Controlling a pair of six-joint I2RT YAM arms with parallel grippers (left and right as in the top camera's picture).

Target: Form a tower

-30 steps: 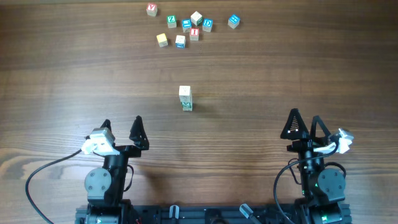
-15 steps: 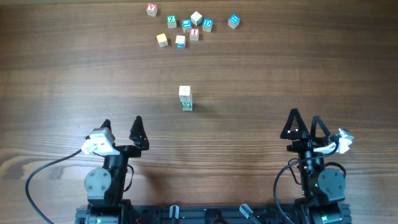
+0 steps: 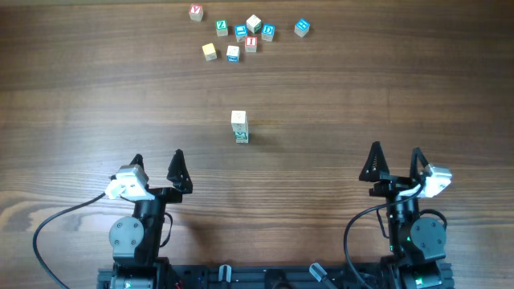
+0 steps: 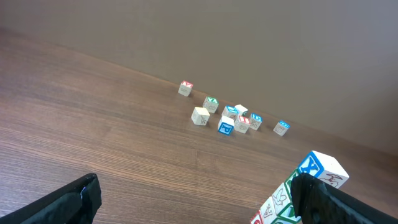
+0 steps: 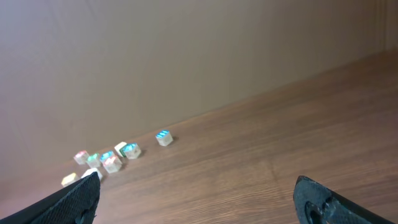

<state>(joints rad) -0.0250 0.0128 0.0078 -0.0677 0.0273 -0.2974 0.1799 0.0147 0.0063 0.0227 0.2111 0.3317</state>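
Two wide-spread claws here, nothing in either: the left gripper (image 3: 157, 156) and right gripper (image 3: 396, 149) sat at the near side of the table (image 3: 361, 88). The tower (image 3: 239, 127) stood upright mid-table, further out than both and touching neither. A bunch of loose cubes (image 3: 241, 34) were clustered at the far edge, well apart from it.

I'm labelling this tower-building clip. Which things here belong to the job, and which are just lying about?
Job: tower, standing alone; left end effector, right end effector, both open.
Lying about: loose letter cubes, clustered farther back.
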